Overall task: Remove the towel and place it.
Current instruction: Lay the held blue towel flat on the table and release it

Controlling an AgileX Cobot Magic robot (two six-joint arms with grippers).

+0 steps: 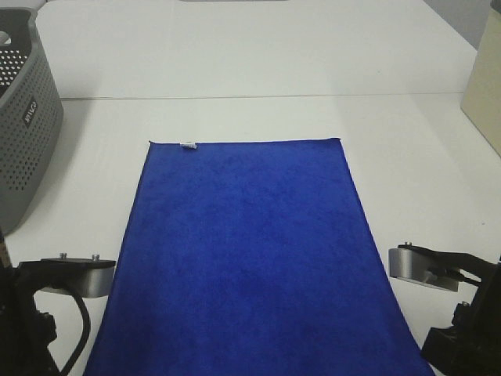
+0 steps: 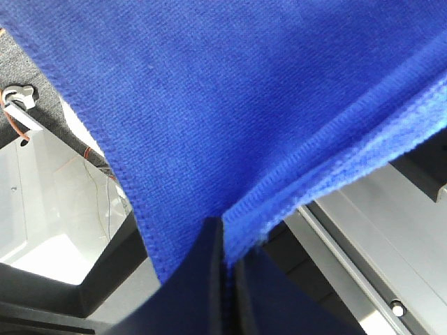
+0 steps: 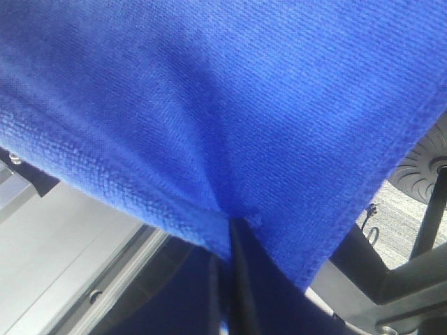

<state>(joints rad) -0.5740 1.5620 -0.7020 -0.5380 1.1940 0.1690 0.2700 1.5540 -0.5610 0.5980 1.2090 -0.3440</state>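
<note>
- Exterior high view: the towel (image 1: 246, 258) lies spread flat on the white table (image 1: 235, 63). It runs from the middle of the frame down past the bottom edge, and its small white tag (image 1: 189, 145) is at the upper left corner.
- The left arm (image 1: 74, 276) sits low at the lower left, just beside the towel's left edge. The right arm (image 1: 427, 266) mirrors it at the lower right, beside the right edge. Both reach forward a little above the table, and their fingertips fall outside this frame.
- A grey perforated basket (image 1: 27, 117) stands at the upper left, well apart from the towel.
- Left wrist view: the left gripper (image 2: 223, 241) is clamped on a hemmed corner of the towel. Its dark fingers (image 2: 199, 286) are pressed together with the blue cloth pinched between them, and the cloth fans out beyond the fingers.
- Right wrist view: the right gripper (image 3: 230, 234) is likewise closed on a stitched towel corner. Its fingers (image 3: 244, 286) meet on the hem, and the cloth is drawn taut from the pinch.
</note>
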